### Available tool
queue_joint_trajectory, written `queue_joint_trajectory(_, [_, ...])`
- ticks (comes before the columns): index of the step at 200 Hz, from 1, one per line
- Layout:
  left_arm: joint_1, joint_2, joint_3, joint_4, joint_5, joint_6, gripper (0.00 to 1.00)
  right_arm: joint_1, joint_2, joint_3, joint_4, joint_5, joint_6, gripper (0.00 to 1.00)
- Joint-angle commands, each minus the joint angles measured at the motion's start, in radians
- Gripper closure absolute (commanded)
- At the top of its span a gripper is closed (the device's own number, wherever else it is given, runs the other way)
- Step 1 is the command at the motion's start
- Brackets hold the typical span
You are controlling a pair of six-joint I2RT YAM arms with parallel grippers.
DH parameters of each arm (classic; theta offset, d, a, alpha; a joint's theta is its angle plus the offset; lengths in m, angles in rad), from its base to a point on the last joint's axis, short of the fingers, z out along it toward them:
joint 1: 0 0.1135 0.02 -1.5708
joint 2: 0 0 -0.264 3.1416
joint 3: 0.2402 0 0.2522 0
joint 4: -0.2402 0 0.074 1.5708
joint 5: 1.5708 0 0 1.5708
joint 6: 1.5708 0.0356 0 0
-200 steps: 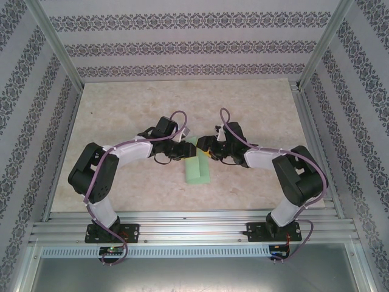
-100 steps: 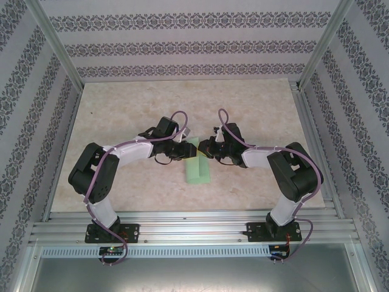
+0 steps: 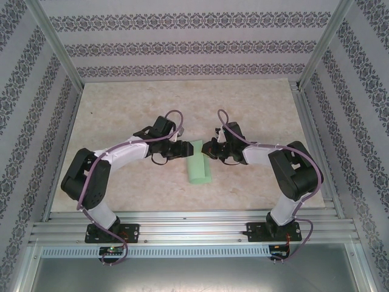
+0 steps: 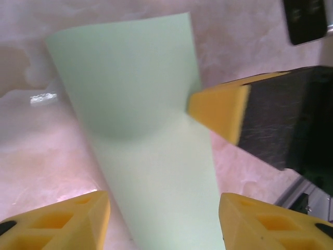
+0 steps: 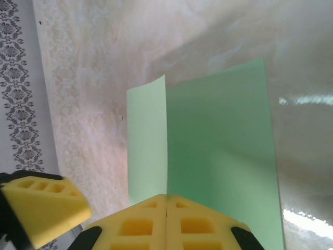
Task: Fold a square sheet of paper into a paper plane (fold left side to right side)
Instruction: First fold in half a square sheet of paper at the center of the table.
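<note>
Lying folded in half as a long narrow strip, the square sheet of paper (image 3: 199, 165) sat near the middle of the table (image 3: 121, 121), a little toward its near edge, with its length running from far to near. In the right wrist view one layer looked slightly offset from the other, so a paler band showed along one long side. The left gripper (image 4: 164, 223) had just let go. Its jaws, narrower a moment earlier, now stood apart and straddled the strip without touching it, and the arm had eased back toward the table's left edge. The right gripper (image 5: 166, 219) had closed within the last second. Its fingers met flush, with the tips at the strip's right edge near its far end. Whether they pinched a layer or merely pressed on it I could not tell. By the look of it, the left-to-right fold was laid over but not yet creased, and the plane's nose folds were not yet begun.
</note>
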Motion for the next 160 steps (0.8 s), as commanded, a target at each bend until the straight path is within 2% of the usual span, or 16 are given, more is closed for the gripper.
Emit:
queue_joint_trajectory(1, [-0.021, 0.057, 0.012, -0.052, -0.049, -0.007, 0.38, -0.011, 0.017, 0.035, -0.05, 0.033, -0.066, 0.94])
queue_joint_trajectory(67, [-0.072, 0.159, 0.079, -0.049, -0.067, -0.037, 0.33, -0.025, 0.05, 0.061, -0.073, 0.034, -0.093, 0.91])
queue_joint_trajectory(130, [-0.103, 0.218, 0.118, -0.139, -0.167, -0.017, 0.36, -0.076, -0.068, 0.02, -0.183, 0.095, -0.157, 0.6])
queue_joint_trajectory(160, [-0.115, 0.241, 0.139, -0.156, -0.179, -0.01, 0.36, -0.117, -0.124, -0.014, -0.268, 0.14, -0.213, 0.59])
